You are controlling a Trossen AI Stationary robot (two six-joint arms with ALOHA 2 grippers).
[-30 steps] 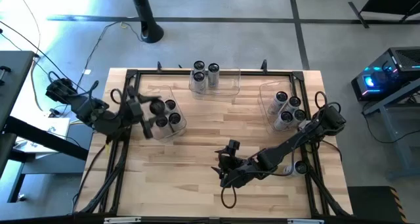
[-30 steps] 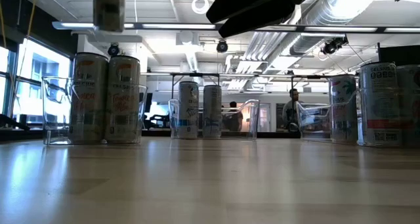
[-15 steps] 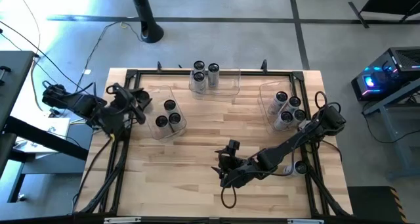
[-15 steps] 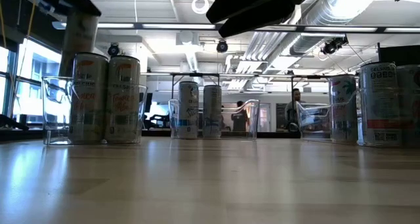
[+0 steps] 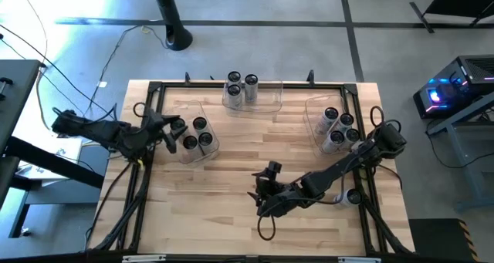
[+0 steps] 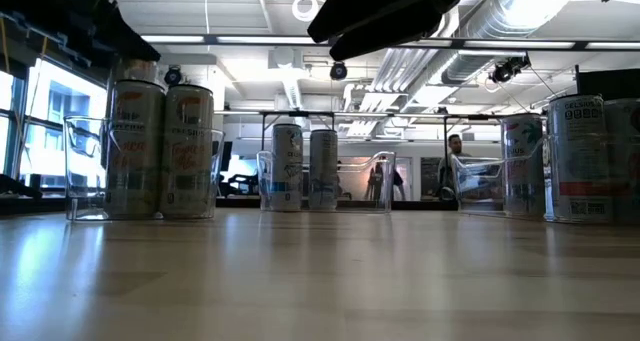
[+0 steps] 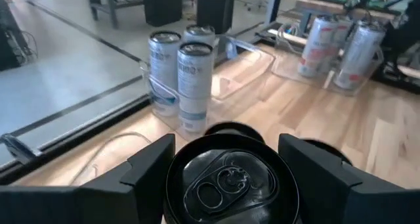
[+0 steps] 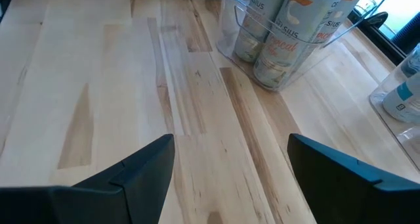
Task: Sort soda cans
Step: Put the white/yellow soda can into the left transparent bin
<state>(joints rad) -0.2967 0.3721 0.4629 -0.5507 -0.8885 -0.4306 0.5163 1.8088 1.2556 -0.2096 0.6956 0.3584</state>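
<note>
The left gripper (image 5: 174,129) grasps a dark-topped silvery cylindrical soda can (image 7: 231,182) over the clear plastic left bin (image 5: 202,151). The right gripper (image 5: 262,195), jaws released, hovers above bare, smooth wooden table (image 5: 239,147).

The left gripper (image 5: 174,132) reaches in from the left side, its fingers closed around a can (image 7: 231,182). The right gripper (image 5: 262,203) hangs open near the front middle, holding nothing.

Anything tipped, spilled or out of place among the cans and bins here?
One can is outside the bins, at the right edge of the table. The other soda cans stand upright in the three clear bins; the left gripper holds a can at the left bin; the right gripper hangs empty.
</note>
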